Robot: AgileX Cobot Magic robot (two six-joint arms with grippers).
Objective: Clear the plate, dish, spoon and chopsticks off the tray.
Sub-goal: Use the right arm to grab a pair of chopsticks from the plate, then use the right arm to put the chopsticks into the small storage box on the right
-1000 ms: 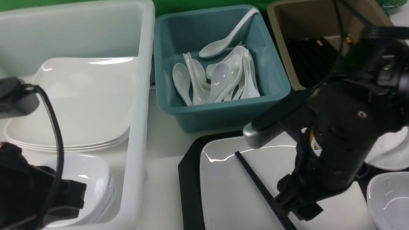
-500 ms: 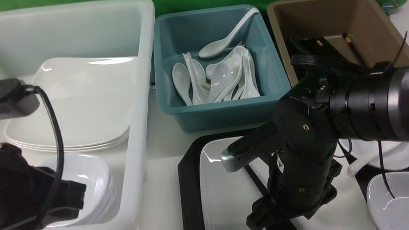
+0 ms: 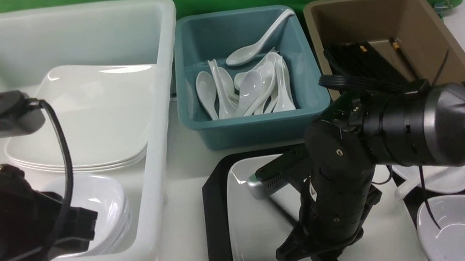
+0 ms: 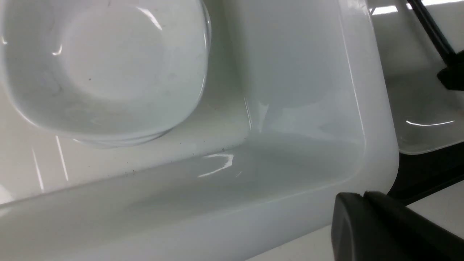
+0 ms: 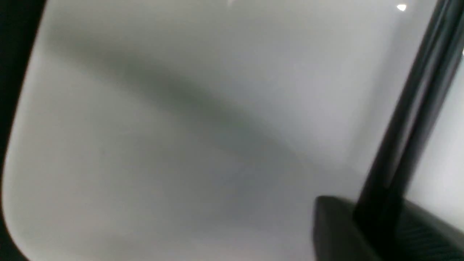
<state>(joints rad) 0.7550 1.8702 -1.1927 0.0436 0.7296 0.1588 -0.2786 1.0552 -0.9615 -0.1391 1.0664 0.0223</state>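
Chopsticks [image 3: 287, 212] lay across the plate [image 3: 256, 242] on the tray [image 3: 218, 243]; I saw my right gripper [image 3: 320, 257] clamped on them, left gripper [image 3: 84, 224] closed, empty, by the white tub [image 3: 163, 113].

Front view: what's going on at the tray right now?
The right end effector is down on the plate, closed around the chopsticks that lie across it on the tray. They don't look lifted yet. The left end effector is shut and empty, hovering over the white tub. A spoon and small dishes sit at the tray's right.
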